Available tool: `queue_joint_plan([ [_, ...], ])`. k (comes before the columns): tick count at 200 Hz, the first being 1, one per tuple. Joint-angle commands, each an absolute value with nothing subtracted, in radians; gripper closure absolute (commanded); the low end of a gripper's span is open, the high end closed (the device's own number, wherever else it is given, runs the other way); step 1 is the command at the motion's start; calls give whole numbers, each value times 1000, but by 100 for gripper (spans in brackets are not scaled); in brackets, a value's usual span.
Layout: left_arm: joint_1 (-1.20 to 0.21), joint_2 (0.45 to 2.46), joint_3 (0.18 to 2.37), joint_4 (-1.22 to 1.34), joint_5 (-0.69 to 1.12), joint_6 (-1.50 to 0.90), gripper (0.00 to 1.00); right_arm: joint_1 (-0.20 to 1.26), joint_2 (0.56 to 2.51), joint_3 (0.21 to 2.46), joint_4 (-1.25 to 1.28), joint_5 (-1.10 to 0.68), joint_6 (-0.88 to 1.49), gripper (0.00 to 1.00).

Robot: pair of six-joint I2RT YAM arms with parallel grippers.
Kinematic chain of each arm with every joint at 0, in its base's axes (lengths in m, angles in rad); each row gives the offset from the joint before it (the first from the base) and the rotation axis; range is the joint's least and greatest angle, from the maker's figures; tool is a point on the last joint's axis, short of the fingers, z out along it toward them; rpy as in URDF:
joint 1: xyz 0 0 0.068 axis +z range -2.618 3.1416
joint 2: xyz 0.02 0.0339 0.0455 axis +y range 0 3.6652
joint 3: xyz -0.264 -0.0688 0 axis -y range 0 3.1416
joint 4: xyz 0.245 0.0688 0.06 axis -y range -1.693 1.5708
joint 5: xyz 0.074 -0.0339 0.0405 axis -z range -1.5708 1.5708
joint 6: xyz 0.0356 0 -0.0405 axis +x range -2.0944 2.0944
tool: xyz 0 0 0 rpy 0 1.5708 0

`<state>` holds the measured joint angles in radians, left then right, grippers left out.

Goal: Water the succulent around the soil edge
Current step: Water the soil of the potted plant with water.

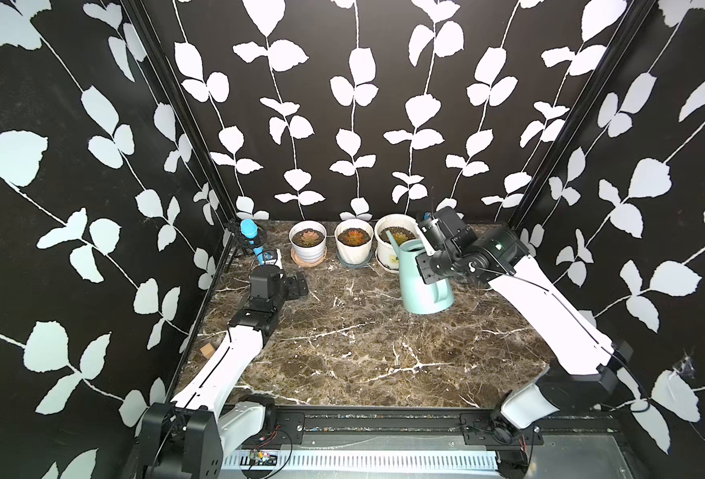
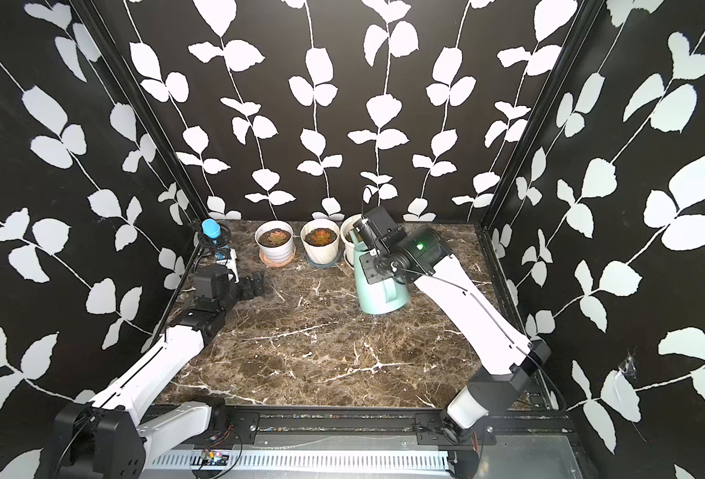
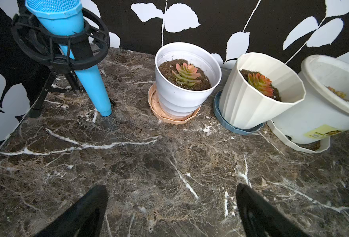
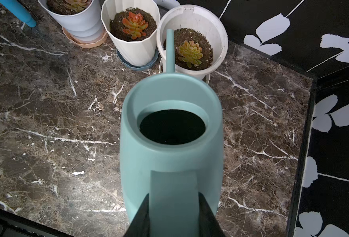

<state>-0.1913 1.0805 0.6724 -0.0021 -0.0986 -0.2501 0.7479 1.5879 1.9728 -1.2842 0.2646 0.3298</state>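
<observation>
My right end effector point(image 4: 174, 203) is closed on the flat handle of the teal plastic watering can point(image 4: 171, 164). I see 2 black fingers point(image 4: 142, 217), 1 on each side of the handle, pressing on it. The can is upright near the back right part of the brown marble desk point(image 1: 363, 352). I cannot tell if its bottom touches the desk or hangs just above it. Its round top hole looks dark inside.

The can's thin spout point(image 4: 170, 51) points away from the end effector, toward the back wall. Its tip lines up with the left edge of the soil in the round white plastic pot with a yellow label point(image 4: 216, 26). The small yellow-green succulent point(image 4: 190, 53) sits in the middle of that soil, just to the right of the spout. So the plant is on the far side of the can from my right end effector, with the whole can between them.

This pot is the right one in a row of 3 along the back wall. The middle one is a ribbed cream pot point(image 4: 136, 49) on a blue-grey saucer point(image 4: 140, 64) and holds an orange-red succulent point(image 4: 134, 24). The left one is a smooth white pot point(image 3: 179, 98) on a peach saucer point(image 3: 169, 117) and holds a pink and green succulent point(image 3: 186, 76).

My left end effector point(image 3: 172, 187) is spread wide and holds nothing. It hangs low over the desk in front of the left pot, well apart from the can. A blue microphone point(image 3: 70, 30) in a black stand is in the back left corner.
</observation>
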Motion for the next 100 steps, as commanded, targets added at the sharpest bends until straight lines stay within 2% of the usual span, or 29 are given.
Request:
queue_joint_plan([
  [1, -196, 1055, 697, -6, -114, -239, 1, 736, 1593, 2055, -1299, 261, 341, 100],
  [100, -196, 1053, 698, -3, -118, -238, 1, 717, 1743, 2245, -1393, 226, 335, 100],
])
